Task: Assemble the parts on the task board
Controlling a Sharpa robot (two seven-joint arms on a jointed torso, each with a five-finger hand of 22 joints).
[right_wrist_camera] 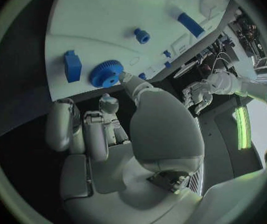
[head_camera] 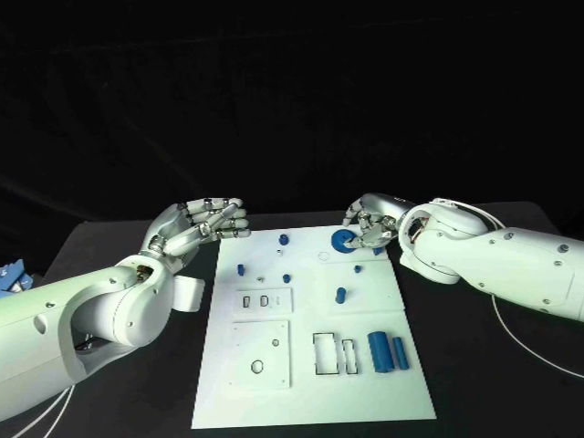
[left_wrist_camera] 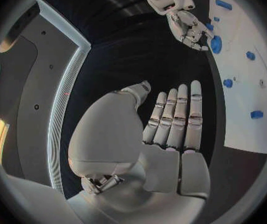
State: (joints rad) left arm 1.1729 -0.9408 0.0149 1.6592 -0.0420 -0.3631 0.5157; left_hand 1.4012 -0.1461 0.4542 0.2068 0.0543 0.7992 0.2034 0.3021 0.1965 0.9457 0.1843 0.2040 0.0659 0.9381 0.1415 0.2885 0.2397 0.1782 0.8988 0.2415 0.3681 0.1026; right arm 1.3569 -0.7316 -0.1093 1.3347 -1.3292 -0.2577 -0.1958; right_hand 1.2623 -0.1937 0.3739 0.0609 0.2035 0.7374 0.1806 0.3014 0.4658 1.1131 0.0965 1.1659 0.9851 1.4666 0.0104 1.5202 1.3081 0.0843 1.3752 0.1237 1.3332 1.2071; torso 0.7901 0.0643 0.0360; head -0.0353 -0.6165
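The white task board (head_camera: 312, 383) lies in the middle of the black tabletop (head_camera: 483, 383), its long side running away from the robot. At the board's far edge the right hand (head_camera: 375, 226) reaches in, and a blue gear (head_camera: 343, 240) sits right at its fingers (right_wrist_camera: 126, 77). From the right wrist view, one fingertip touches the gear's toothed rim while the other fingers (right_wrist_camera: 96, 129) stay curled back from it; whether the gear is truly pinched or only touched, I cannot tell. The gear lies flat on the board, just beside a blue block (right_wrist_camera: 72, 65).

The left hand (head_camera: 193, 226) hovers off the board's far left corner, holding nothing. In its own wrist view the fingers (left_wrist_camera: 177, 117) are stretched out straight, side by side.

Other blue parts are scattered over the board: a small peg (head_camera: 283, 239) near the far edge, another peg (head_camera: 341, 294) near the middle, and two blue cylinders (head_camera: 390, 352) lying side by side near the right edge, beside a rectangular outline.
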